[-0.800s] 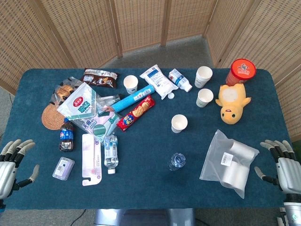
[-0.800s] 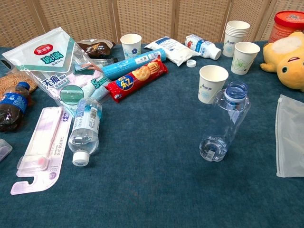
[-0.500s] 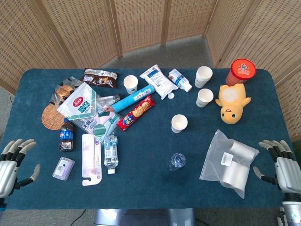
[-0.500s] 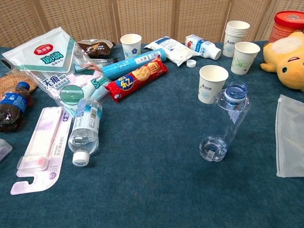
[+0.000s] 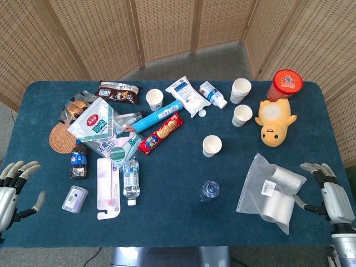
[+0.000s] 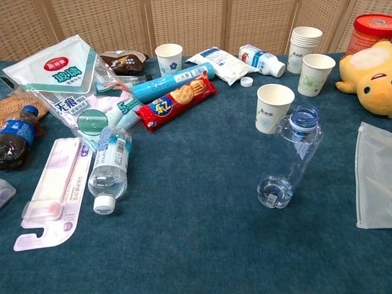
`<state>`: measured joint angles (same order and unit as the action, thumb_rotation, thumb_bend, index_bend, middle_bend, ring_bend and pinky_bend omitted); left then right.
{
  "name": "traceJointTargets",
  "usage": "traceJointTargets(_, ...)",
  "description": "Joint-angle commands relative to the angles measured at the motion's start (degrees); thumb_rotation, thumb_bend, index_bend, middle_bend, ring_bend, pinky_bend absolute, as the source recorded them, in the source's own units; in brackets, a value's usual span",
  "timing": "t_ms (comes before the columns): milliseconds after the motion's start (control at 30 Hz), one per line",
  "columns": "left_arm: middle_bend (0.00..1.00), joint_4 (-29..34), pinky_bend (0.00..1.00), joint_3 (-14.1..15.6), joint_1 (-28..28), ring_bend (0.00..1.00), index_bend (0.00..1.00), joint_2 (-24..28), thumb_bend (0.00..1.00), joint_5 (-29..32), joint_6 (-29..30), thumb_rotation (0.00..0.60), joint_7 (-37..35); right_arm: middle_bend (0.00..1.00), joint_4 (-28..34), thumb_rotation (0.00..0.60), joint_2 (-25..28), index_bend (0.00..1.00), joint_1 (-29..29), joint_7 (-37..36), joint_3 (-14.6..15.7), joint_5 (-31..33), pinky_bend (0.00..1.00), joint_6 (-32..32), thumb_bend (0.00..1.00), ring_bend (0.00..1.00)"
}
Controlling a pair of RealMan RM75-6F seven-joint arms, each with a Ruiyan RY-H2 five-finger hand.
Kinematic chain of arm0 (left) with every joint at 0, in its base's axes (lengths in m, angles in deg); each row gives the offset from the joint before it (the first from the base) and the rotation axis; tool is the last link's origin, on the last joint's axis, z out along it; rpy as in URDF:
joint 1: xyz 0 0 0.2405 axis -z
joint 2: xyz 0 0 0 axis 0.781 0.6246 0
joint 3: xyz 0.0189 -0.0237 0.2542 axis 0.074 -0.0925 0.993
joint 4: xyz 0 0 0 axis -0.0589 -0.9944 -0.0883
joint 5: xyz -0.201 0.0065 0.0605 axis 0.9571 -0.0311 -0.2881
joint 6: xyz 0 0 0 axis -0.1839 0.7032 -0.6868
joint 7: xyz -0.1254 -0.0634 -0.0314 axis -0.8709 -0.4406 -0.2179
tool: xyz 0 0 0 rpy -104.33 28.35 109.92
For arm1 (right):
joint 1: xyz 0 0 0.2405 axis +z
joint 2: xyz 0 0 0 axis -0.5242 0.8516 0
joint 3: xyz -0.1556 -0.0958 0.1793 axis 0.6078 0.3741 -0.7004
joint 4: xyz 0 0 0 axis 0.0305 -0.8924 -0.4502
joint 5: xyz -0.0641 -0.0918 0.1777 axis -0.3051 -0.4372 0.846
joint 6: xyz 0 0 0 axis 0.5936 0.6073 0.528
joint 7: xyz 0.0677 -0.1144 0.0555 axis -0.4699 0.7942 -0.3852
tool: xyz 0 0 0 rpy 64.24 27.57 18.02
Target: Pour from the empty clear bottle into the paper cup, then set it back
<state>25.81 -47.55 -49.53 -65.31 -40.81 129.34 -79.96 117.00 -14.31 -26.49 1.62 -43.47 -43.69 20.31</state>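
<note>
The empty clear bottle [image 5: 209, 190] [image 6: 288, 160] stands upright and uncapped near the table's front middle. Just behind it is a white paper cup [image 5: 212, 146] [image 6: 274, 108], upright and open. My right hand [image 5: 328, 193] hovers open at the table's right front edge, well right of the bottle, fingers spread. At the left front corner my left hand [image 5: 12, 189] is open too. Neither hand touches anything, and the chest view shows neither.
A clear zip bag with white rolls [image 5: 272, 192] lies between my right hand and the bottle. Yellow plush duck [image 5: 273, 120], red tub [image 5: 286, 84] and more cups [image 5: 241, 115] sit at back right. Snack packs, a lying water bottle [image 5: 130, 179] and a cola bottle [image 5: 78, 160] crowd the left.
My right hand has shifted slightly left toward the zip bag. My left hand has drifted slightly outward. The bottle and cup have not moved.
</note>
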Motion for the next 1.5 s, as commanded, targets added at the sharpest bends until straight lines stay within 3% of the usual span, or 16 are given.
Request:
traceJointTargets(33, 0.17, 0.48, 0.02, -0.18, 0.36, 0.09, 0.15, 0.59, 0.49, -0.08, -0.32, 0.33, -0.29, 0.19, -1.66, 0.6, 1.35, 0.17, 2.65, -12.53, 1.05, -4.29, 0.05, -3.84, 0.3, 0.07)
traceJointTargets(267, 0.17, 1.39, 0.02, -0.64, 1.06, 0.09, 0.15, 0.71, 0.49, 0.65, -1.28, 0.334, 0.95, 0.17, -5.28, 0.6, 1.86, 0.11, 6.37, -29.62, 2.98, -10.24, 0.05, -6.22, 0.3, 0.03)
traceJointTargets(467, 0.17, 2.28, 0.02, -0.83, 1.63, 0.09, 0.15, 1.28, 0.49, 0.52, -1.8, 0.33, -0.15, 0.14, -8.65, 0.6, 0.61, 0.06, 8.95, -34.91, 4.51, -13.34, 0.05, -7.1, 0.3, 0.0)
traceJointTargets(900, 0.17, 4.02, 0.02, -0.76, 1.67, 0.09, 0.15, 2.33, 0.49, 0.81, -1.87, 0.329, 1.25, 0.05, -12.99, 0.6, -3.74, 0.0, 13.22, -37.89, 8.0, -17.16, 0.0, -8.67, 0.33, 0.0)
traceJointTargets(1500, 0.17, 3.66, 0.02, -0.49, 0.74, 0.09, 0.15, 3.01, 0.49, 1.29, -0.81, 0.333, 0.86, 0.0, -11.22, 0.6, -8.89, 0.0, 19.61, -37.75, 10.54, -19.55, 0.0, -10.96, 0.33, 0.0)
